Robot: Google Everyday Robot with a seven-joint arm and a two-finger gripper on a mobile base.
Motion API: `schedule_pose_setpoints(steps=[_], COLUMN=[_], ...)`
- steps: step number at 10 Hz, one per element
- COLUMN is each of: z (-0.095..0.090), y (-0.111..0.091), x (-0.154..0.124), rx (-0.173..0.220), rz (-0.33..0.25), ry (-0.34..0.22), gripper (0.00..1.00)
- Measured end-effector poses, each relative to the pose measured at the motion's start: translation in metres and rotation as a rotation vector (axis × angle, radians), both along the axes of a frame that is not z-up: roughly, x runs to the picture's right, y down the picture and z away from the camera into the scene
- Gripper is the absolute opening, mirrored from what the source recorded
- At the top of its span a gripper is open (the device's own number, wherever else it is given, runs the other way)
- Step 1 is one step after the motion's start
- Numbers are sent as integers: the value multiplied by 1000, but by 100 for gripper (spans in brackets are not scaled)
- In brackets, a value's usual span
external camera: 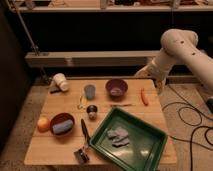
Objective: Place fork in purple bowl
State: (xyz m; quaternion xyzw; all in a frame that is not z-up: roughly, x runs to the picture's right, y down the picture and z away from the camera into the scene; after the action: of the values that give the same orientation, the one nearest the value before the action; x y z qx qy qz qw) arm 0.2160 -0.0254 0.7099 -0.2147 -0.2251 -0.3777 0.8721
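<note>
The fork (121, 105) is a thin silvery-tan utensil lying flat on the wooden table (50, 150), just in front of the purple bowl (116, 88). The bowl is round and dark purple with a paler bottom, and stands at the table's back middle with nothing in it. My gripper (141, 73) hangs at the end of the white arm (180, 47), above the table's back right edge. It is to the right of the bowl and raised above it, and holds nothing that I can see.
A blue cup (90, 91) stands left of the bowl, and a tipped white cup (61, 82) lies at back left. An orange stick (144, 97) lies right of the fork. A green tray (132, 140), a reddish-brown bowl (62, 123), an orange fruit (43, 123) and a black-handled utensil (83, 137) fill the front. Cables (192, 117) lie on the floor at right.
</note>
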Motion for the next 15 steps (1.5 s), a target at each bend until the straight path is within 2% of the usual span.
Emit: schedule_pose_setpoints(steps=[3,6,8,12,15], z=[14,41,60,76,94], y=[23,65,86,102,109], x=[-35,-58,-79,-111,-119], rx=[10,-23,-46,-48,-55], rz=[-68,-117,-185,-301,-322], ry=[-56,-80,-89,-100,-97], gripper=[80,80,80,80,80])
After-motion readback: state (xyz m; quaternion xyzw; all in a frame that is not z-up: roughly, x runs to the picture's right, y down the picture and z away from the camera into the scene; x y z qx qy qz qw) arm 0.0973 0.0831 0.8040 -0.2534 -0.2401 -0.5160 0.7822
